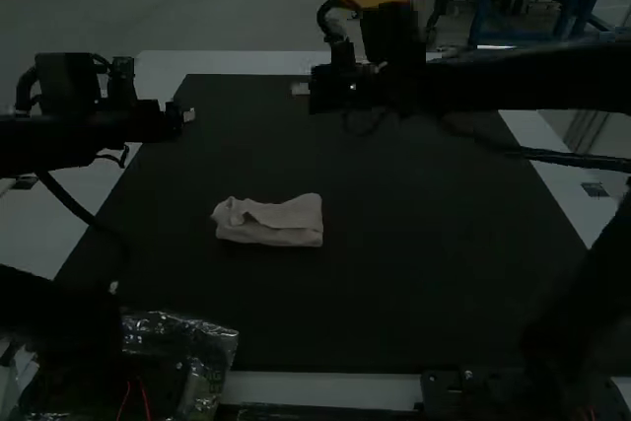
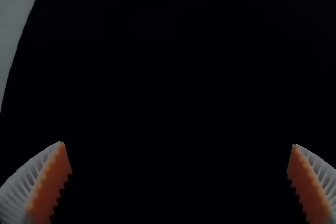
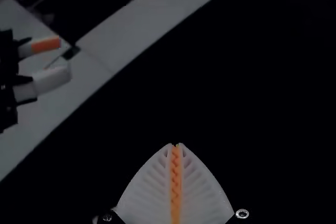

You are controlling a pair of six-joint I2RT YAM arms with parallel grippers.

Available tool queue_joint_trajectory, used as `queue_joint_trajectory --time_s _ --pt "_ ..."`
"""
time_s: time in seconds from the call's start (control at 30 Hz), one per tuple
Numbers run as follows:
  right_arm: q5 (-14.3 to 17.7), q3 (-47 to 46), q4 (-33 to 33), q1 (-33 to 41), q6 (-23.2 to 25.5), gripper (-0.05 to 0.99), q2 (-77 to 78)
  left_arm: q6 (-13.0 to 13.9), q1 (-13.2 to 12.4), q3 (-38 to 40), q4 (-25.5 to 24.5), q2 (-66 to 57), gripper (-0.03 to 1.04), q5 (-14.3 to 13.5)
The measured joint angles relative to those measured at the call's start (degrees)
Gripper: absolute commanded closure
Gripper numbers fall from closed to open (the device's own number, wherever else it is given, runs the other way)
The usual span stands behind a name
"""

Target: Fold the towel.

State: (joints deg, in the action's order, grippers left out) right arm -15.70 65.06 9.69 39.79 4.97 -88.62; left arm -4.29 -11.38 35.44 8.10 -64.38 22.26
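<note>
And here's your towel [image 1: 286,223], a compact folded bundle lying left of centre on the black mat [image 1: 424,263], its left end rumpled and its upper flap slanting. You look to be at the finishing stage, folding mostly done, with a tidy-up perhaps left. Your left gripper [image 2: 177,144] is at the far left, jaws spread wide, nothing between them. Over at the far middle, your right gripper [image 3: 175,144] has its jaws pressed together, no cloth in them. If you want it neater, open the right one, come nearer and low, then square that left end lightly; drag it and the layers could slip apart. Watch the crumpled plastic bag [image 1: 212,337] near left, and don't let the two grippers meet above the cloth.
</note>
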Motion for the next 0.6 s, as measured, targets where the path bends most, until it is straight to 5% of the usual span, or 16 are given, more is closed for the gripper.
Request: queue_joint_trajectory --time_s 0.23,0.4,0.6 --pt "0.33 -2.32 -3.72 -11.47 -0.02 0.32 20.94 -5.27 3.26 2.99 -0.92 11.08 0.04 -2.69" --pt "0.68 -5.64 -6.64 -19.45 -0.26 0.02 36.79 -9.18 3.63 2.89 -0.72 22.29 0.04 -3.91" --pt "0.85 -9.20 -6.93 -27.52 0.00 0.02 55.84 -14.01 3.63 1.16 -2.67 36.94 0.04 -4.26"
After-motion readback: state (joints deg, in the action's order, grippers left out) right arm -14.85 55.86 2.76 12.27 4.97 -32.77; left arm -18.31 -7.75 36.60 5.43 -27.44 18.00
